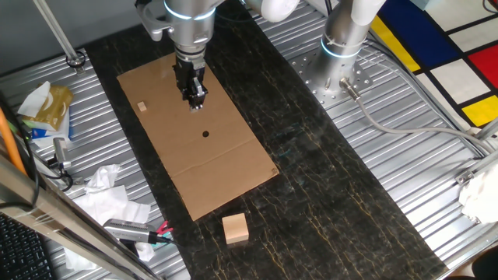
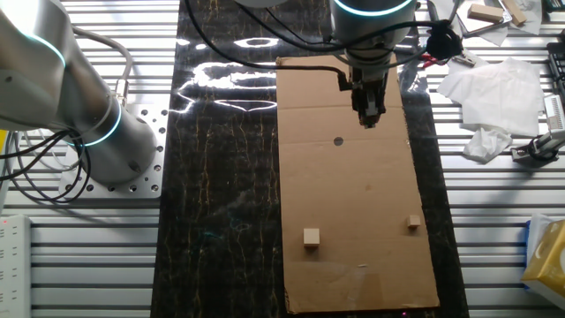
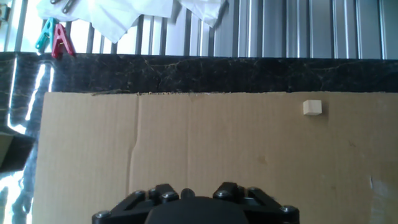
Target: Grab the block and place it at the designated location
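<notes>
Near the cardboard sheet's (image 2: 353, 221) edge sits the block (image 2: 413, 223) — tiny, light, rigid wood, likely to skid, so best pinched across two flat opposite faces. Well apart, the end effector (image 2: 369, 117) hovers beside the black dot (image 2: 338, 140); whether its fingers are parted I cannot tell.

My gripper (image 1: 194, 99) is black beneath a silver-grey arm (image 1: 191, 23) with a glowing cyan ring. The cardboard sheet (image 1: 226, 167) is plain brown, its dot (image 1: 205, 133) black. The block (image 1: 142, 107) is pale tan. The tabletop (image 1: 327, 202) is black, veined with gold.
</notes>
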`<state>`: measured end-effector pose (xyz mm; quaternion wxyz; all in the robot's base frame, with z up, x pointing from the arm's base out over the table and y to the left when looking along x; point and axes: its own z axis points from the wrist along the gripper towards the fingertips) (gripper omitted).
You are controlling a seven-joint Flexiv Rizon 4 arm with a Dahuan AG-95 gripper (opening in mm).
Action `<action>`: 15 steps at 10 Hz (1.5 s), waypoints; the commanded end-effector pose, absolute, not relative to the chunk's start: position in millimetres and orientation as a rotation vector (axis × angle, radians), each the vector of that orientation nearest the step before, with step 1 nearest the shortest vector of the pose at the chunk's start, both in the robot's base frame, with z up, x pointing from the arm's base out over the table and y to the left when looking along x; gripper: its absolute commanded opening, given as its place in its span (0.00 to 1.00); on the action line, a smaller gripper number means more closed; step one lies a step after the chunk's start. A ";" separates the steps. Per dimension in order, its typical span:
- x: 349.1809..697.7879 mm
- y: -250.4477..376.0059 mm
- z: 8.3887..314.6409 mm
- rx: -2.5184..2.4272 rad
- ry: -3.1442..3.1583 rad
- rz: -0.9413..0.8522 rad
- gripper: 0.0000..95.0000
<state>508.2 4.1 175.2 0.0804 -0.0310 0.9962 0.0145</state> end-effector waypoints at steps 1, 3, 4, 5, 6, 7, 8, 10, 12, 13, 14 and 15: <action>508.9 4.1 174.6 -0.096 2.979 0.047 0.60; 510.7 3.8 173.2 -0.100 2.981 0.045 0.60; 511.7 3.4 172.0 -0.101 2.981 0.048 0.60; 512.4 3.1 171.8 -0.102 2.981 0.049 0.60; 513.0 2.8 171.6 -0.104 2.982 0.048 0.60; 514.6 1.8 170.3 -0.104 2.982 0.048 0.60; 516.3 -0.1 169.1 -0.103 2.982 0.048 0.60; 521.6 -6.7 167.0 -0.111 2.982 0.047 0.60; 528.0 -14.7 166.2 -0.122 2.982 0.046 0.60; 529.4 -16.3 166.1 -0.127 2.983 0.044 0.60; 531.5 -18.5 166.0 -0.132 2.983 0.044 0.60; 533.6 -19.6 165.7 -0.134 2.985 0.043 0.60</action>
